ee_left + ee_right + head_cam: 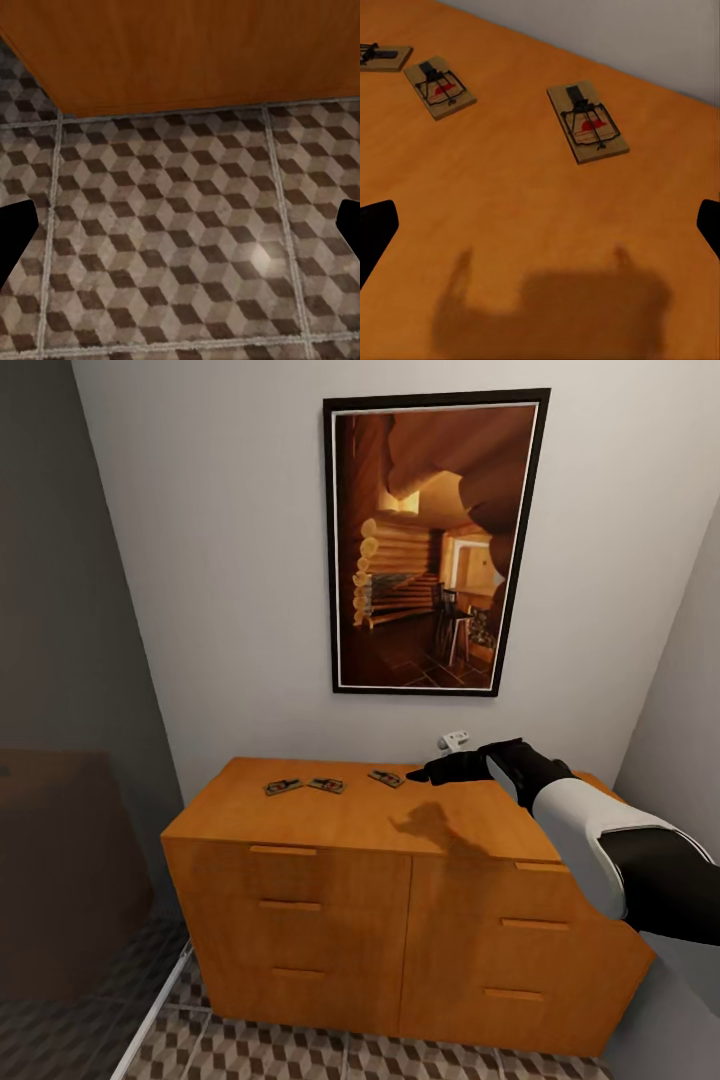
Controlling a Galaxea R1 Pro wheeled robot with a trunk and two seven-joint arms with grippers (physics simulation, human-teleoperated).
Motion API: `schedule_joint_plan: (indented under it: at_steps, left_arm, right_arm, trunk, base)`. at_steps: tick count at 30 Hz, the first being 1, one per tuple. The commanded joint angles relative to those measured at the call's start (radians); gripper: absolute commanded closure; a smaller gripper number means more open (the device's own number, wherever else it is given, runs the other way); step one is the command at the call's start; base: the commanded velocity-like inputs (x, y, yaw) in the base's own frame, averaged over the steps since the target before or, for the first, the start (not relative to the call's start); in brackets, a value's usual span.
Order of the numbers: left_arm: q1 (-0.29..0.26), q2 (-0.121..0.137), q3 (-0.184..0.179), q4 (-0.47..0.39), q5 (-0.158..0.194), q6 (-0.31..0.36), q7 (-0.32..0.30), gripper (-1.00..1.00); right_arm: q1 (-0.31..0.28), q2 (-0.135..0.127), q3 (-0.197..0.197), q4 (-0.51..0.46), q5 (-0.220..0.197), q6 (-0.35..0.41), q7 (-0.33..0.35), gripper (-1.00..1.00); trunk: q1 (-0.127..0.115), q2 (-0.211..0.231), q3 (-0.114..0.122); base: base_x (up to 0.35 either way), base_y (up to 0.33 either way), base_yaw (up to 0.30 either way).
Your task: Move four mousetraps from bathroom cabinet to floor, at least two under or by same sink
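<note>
Three small flat brown wooden mousetraps with wire and a red dab are what I can count, all lying on the flat top of the low orange-brown wooden cabinet, basically my counter here; a fourth I can't spot. So as far as I can judge, nothing's done yet: none are on the cube-patterned brown, beige and white tiled bathroom floor, and every trap I can see needs picking up and carrying down, with two ending up by the sink. My right pincer hangs over the cabinet top just beside the nearest trap, fingers spread wide, nothing in it. My left pincer is down low, pointed at the floor tiles by the cabinet base, also wide open and empty. A framed log-cabin picture hangs on the wall above.
</note>
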State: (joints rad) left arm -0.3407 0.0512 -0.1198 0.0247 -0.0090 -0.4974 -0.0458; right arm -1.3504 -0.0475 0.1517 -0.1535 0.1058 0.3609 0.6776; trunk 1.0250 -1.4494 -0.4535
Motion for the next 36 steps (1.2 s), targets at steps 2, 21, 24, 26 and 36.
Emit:
schedule_joint_plan:
  at_steps: [2,21,24,26,36]
  left_arm:
    - [-0.001,0.001,-0.004,0.023,0.000,-0.005,0.000,-1.00]
    - [0.079,0.059,-0.006,0.056,0.001,-0.004,-0.001,-1.00]
    - [0.087,0.066,-0.006,0.057,0.001,-0.003,-0.004,-1.00]
    - [0.091,0.071,-0.006,0.057,0.001,-0.003,-0.009,-1.00]
    - [0.109,0.095,-0.006,0.057,0.001,0.001,-0.066,-1.00]
  right_arm:
    - [0.000,-0.005,-0.001,-0.001,0.011,0.002,0.003,-1.00]
    - [-0.001,-0.019,0.000,-0.001,0.011,0.003,-0.006,-1.00]
    - [-0.001,-0.018,0.000,-0.001,0.011,0.005,-0.007,-1.00]
    - [-0.001,-0.018,0.000,-0.001,0.011,0.006,-0.007,-1.00]
    - [-0.001,-0.021,0.001,0.000,0.012,0.003,-0.007,-1.00]
  trunk:
    - [0.000,-0.001,-0.001]
    - [0.000,-0.001,-0.001]
    - [0.000,-0.001,-0.001]
    - [0.000,-0.001,-0.001]
    - [0.000,-0.001,-0.001]
  base:
    - [0.009,0.000,0.000]
    - [0.001,0.000,0.000]
    - [0.000,0.000,0.000]
    - [0.000,0.000,0.000]
    - [0.000,0.000,0.000]
